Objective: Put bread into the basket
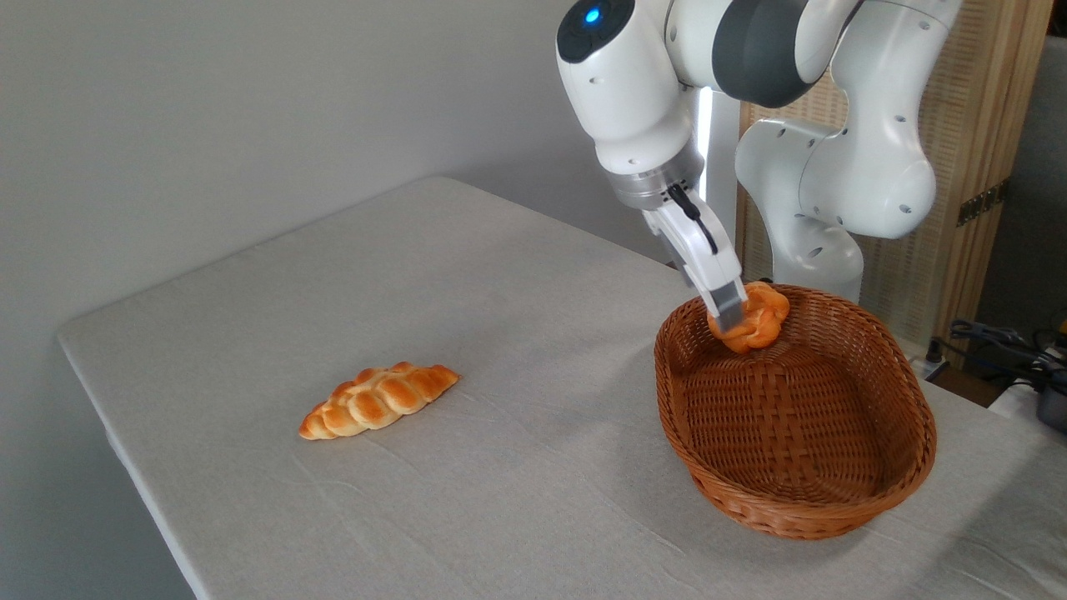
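1. Over the far end of the basket (834, 467), the gripper (733, 321) is letting go of the bread (754, 321), a small knotted bun with a golden-orange crust, between the opening fingers.
2. That bun rests in the basket, against its far wall, as far as this view shows.
3. Only one finger shows plainly; the other sits behind the bun.
4. By my reading, the pickup and carry are done, and what is left is to finish letting go of the bun and pull the arm away.
5. Nothing else lies inside the basket yet.
6. Well apart on the cloth-covered table (500, 275), to the picture's left, a long braided loaf (379, 400) lies flat and untouched; it looks to be no part of this job.
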`<state>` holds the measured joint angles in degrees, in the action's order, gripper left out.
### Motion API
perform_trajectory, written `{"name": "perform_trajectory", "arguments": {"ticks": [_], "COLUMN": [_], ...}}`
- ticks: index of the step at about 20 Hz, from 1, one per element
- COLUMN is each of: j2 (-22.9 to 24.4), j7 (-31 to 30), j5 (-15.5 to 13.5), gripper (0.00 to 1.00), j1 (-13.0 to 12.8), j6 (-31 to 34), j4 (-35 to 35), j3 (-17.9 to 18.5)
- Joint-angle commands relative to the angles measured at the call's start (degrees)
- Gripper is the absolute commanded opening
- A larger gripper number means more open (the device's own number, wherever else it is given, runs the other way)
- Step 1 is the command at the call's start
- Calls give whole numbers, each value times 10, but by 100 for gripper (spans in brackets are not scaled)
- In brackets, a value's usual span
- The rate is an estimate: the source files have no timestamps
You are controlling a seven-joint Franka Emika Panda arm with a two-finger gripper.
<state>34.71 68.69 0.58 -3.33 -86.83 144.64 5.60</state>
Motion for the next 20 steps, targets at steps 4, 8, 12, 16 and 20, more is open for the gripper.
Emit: {"name": "perform_trajectory", "arguments": {"ticks": [4, 8, 12, 16, 20], "j2": [-13, -89, -240, -315, -336], "j7": [-35, -48, -113, -165, -245], "j5": [-69, -71, -72, -99, -88], "gripper": [100, 100, 100, 100, 100], "j1": [-11, -12, -12, -12, -6], "j6": [-8, -56, -92, -72, -50], "j4": [-132, -245, -415, -516, -535], "j3": [10, 30, 29, 21, -15]}}
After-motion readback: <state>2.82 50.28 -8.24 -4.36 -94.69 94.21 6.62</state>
